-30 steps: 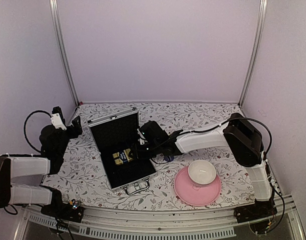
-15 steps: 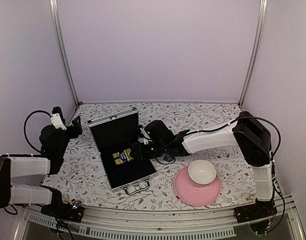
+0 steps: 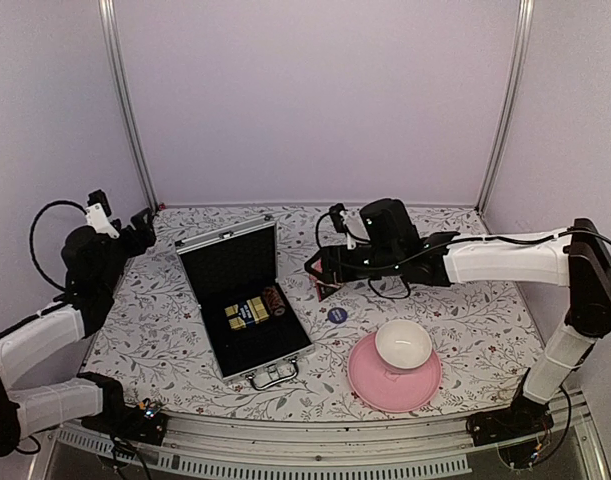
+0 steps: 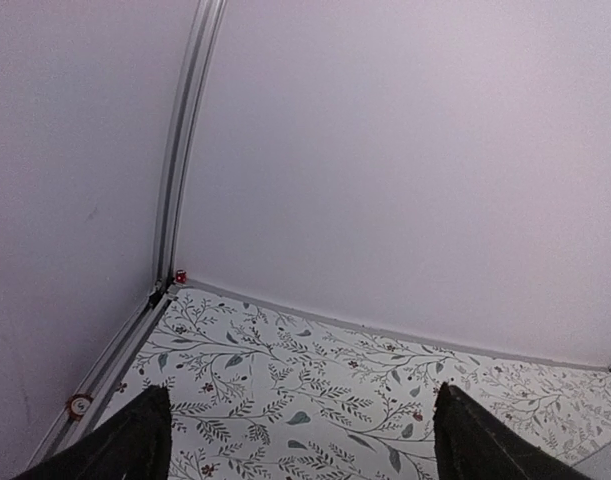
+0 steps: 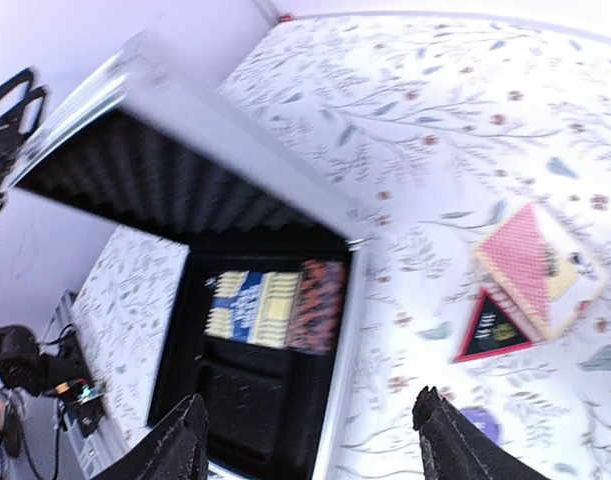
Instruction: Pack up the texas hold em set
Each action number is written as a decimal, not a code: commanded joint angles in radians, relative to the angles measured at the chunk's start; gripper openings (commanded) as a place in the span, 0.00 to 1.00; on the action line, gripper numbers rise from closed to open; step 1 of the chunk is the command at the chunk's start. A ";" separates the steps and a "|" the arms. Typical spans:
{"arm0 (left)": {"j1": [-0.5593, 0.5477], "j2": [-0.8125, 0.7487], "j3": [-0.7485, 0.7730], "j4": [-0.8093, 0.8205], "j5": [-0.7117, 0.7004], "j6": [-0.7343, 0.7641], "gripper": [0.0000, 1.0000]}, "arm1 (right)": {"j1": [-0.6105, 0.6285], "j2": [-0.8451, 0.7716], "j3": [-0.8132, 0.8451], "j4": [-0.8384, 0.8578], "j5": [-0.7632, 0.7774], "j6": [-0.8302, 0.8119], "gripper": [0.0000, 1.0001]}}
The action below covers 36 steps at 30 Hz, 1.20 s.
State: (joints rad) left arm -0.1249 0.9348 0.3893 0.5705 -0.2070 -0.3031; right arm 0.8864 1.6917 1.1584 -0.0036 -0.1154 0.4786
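Observation:
The silver briefcase (image 3: 293,345) lies open, lid up, left of centre. In its black lining sit the gold-and-dark card box (image 3: 246,313) and the dark red chip stack (image 3: 276,301). The right wrist view also shows the briefcase (image 5: 337,370), card box (image 5: 253,305) and chips (image 5: 320,305). The red/pink card box (image 3: 322,290) (image 5: 530,272) and blue disc (image 3: 336,314) (image 5: 482,425) lie on the table right of the case. My right gripper (image 3: 320,270) (image 5: 315,445) hangs open and empty above the pink box. My left gripper (image 3: 143,230) (image 4: 305,450) is open and empty, at the far left.
A pink plate (image 3: 365,385) with a white bowl (image 3: 403,343) on it stands at the front right. The flowered table (image 4: 315,400) ends at lilac walls behind and at both sides.
My right gripper has pulled out of the briefcase, up and to the right, leaving the chip stack beside the card box. My left arm has lifted.

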 commanded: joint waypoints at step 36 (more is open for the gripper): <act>0.028 0.084 0.582 -0.707 0.098 0.280 0.95 | -0.269 0.552 0.496 -0.392 -0.054 -0.696 0.85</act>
State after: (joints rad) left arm -0.1066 1.0454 0.9928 -0.2119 -0.0635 -0.0605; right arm 0.6083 2.2082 1.6142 -0.3698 -0.1856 -0.1684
